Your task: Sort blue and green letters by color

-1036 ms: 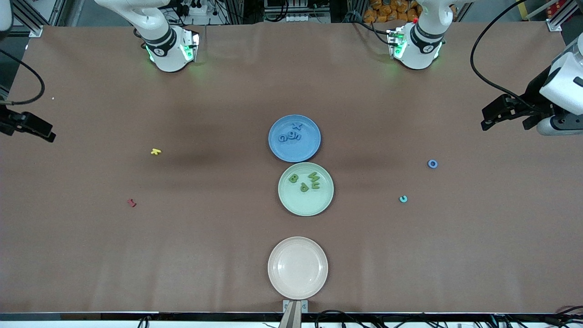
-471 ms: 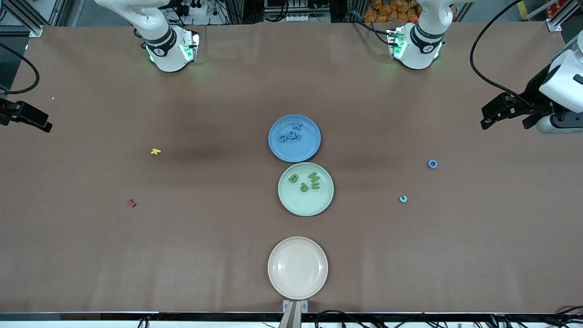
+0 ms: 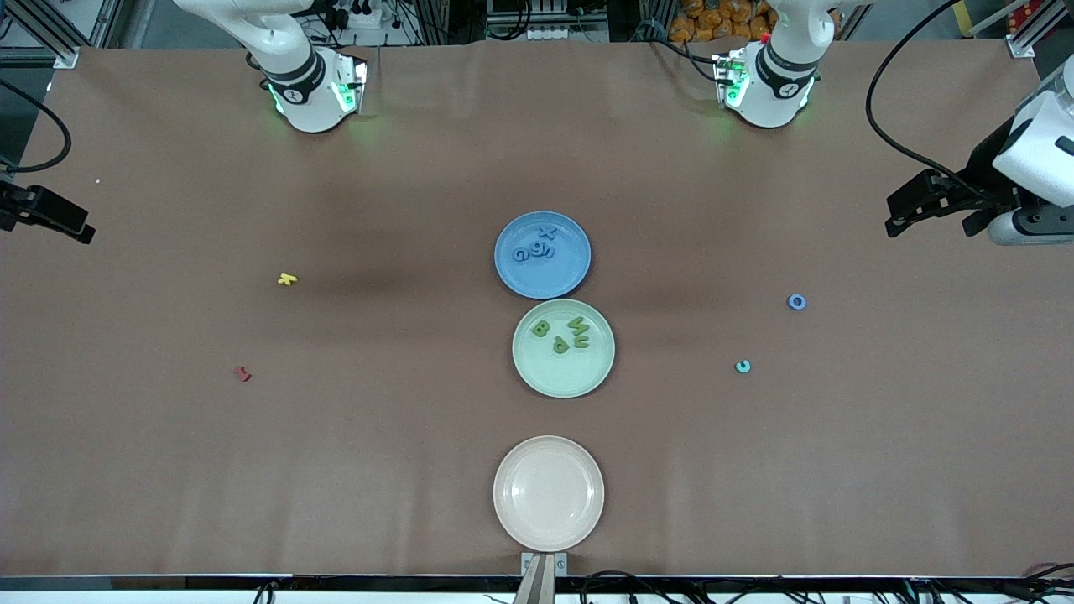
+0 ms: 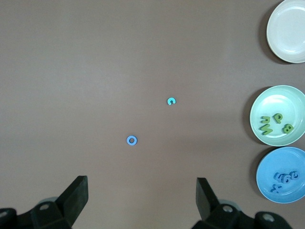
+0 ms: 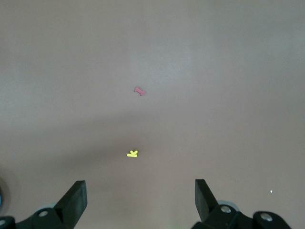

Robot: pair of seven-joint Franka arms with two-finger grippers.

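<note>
Several blue letters [image 3: 537, 250] lie in the blue plate [image 3: 545, 283]. Several green letters [image 3: 564, 335] lie in the green plate [image 3: 564, 379], nearer the front camera. A loose blue O [image 3: 796, 302] and a teal C [image 3: 742, 367] lie on the table toward the left arm's end. Both also show in the left wrist view, the O [image 4: 132, 140] and the C [image 4: 171, 101]. My left gripper [image 3: 930, 220] is open and empty, high over that end of the table [image 4: 142, 200]. My right gripper [image 3: 46, 220] is open and empty over the right arm's end [image 5: 140, 200].
An empty beige plate [image 3: 548, 492] stands near the front edge. A yellow letter [image 3: 287, 279] and a dark red letter [image 3: 242, 373] lie on the brown table toward the right arm's end; both show in the right wrist view, yellow [image 5: 132, 153] and red [image 5: 139, 91].
My right gripper has hardly moved. My left gripper has hardly moved. The letters and plates have not moved.
</note>
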